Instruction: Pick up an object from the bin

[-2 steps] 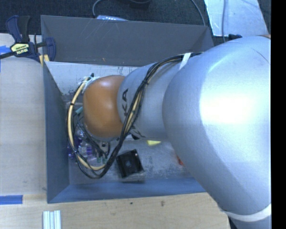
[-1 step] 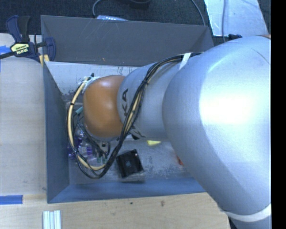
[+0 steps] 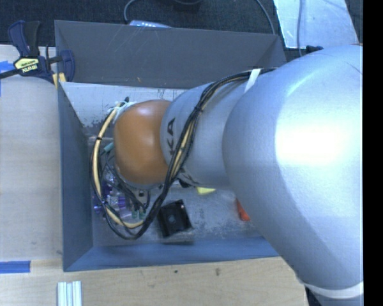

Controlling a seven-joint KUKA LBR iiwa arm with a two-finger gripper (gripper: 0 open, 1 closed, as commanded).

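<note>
My arm (image 3: 287, 158) covers most of the bin (image 3: 76, 190). The orange wrist cover (image 3: 140, 142) sits over the left half, with cables (image 3: 101, 164) looped round it. My claw (image 3: 122, 203) is down under that cover near the front-left corner, mostly hidden, so I can't tell if it's released or clenched. Nearest thing is a black boxy block (image 3: 173, 219) on the floor by the front wall, just right of the claw. A yellow bit (image 3: 205, 190) and an orange-red bit (image 3: 242, 214) lie further right, at the arm's edge.

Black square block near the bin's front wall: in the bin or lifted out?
In the bin. The black block lies on the bin floor by the front wall.
</note>
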